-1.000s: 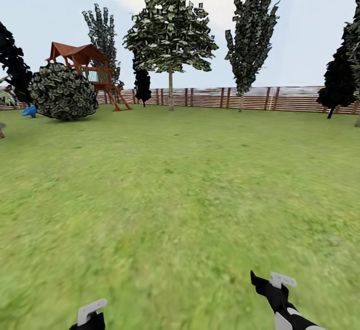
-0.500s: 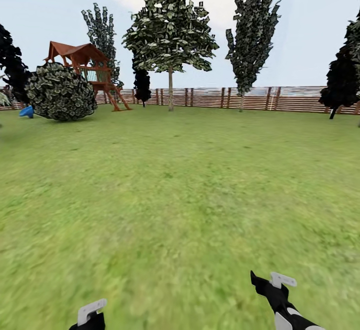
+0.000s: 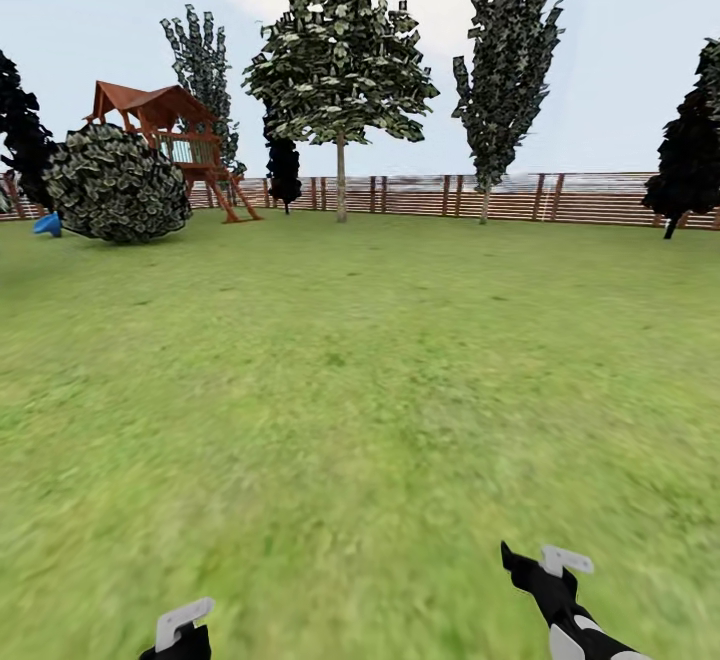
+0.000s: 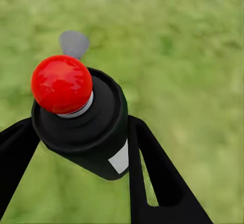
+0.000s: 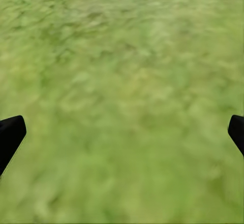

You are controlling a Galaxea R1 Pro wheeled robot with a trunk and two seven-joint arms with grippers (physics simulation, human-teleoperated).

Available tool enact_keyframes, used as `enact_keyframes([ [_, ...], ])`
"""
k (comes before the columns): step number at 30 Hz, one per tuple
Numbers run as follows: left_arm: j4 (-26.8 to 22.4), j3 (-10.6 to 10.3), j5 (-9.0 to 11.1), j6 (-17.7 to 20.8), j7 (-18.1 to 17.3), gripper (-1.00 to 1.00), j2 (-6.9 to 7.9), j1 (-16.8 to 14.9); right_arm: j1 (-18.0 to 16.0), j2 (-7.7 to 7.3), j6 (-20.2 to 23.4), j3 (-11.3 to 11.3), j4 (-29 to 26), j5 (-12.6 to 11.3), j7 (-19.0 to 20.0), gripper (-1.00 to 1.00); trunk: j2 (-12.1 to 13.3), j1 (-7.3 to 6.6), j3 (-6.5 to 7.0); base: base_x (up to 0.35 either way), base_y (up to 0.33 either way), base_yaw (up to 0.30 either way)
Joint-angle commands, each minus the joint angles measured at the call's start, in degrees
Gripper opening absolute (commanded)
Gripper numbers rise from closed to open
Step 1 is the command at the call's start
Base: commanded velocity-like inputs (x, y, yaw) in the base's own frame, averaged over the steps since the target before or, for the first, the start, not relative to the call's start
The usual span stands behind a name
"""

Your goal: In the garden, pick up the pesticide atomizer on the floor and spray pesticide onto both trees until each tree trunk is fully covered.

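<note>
While wide grass (image 3: pixel 360 370) is stretching to the fence (image 3: pixel 560 198), the left gripper (image 4: pixel 76 147) is clamping the pesticide atomizer (image 4: pixel 81 127); the right gripper (image 5: pixel 122 132) is gaping empty.

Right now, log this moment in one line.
left gripper: shut on atomizer | right gripper: open, over grass | fence ahead

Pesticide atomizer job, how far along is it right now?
Pickup looks done: the left tool is shut on the pesticide atomizer, red tip up. The right tool is open above grass. No thick-trunked tree is close in the head view, so spraying both trunks appears left to do.
</note>
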Motion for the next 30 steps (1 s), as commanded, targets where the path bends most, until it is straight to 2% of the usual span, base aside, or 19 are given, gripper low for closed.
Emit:
enact_keyframes([
  [1, 0.0, -0.3, 0.6, -0.1, -0.2, -1.00, 0.02, 0.0, 0.0, -0.01, -0.2, -0.4, 0.1, -0.3, 0.6, 1.00, 0.0, 0.02, -0.06, 0.329, 0.000, 0.000],
  [30, 0.0, -0.3, 0.6, -0.1, -0.2, -1.00, 0.02, 0.0, 0.0, -0.01, -0.2, -0.4, 0.1, -0.3, 0.6, 1.00, 0.0, 0.02, -0.06, 0.329, 0.000, 0.000],
])
